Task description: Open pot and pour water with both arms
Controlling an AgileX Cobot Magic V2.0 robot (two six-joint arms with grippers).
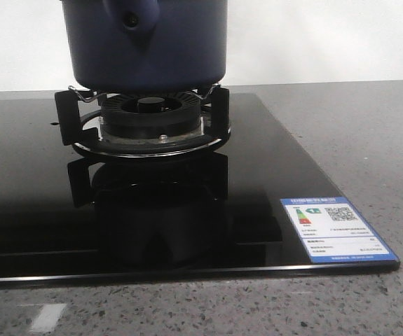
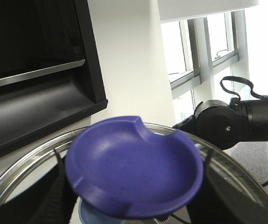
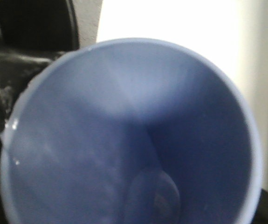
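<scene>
The dark navy pot (image 1: 145, 49) stands on the gas burner (image 1: 148, 115), with its handle stub (image 1: 134, 17) facing me and its top cut off by the frame. No gripper shows in the front view. In the left wrist view my left gripper (image 2: 136, 203) is shut on the purple-blue knob (image 2: 134, 168) of the glass lid (image 2: 26, 161). Its black fingers (image 2: 54, 198) sit on either side of the knob, and the lid is held up in front of wall and window. The pale-blue cup (image 3: 129, 135) fills the right wrist view, mouth toward the camera. It hides my right gripper's fingers.
The burner sits on a glossy black glass cooktop (image 1: 271, 175) with a blue-white label (image 1: 334, 227) at its front right corner, set in a grey speckled counter (image 1: 369, 133). A dark range hood (image 2: 36, 70) and the right arm's black body (image 2: 236, 126) show behind the lid.
</scene>
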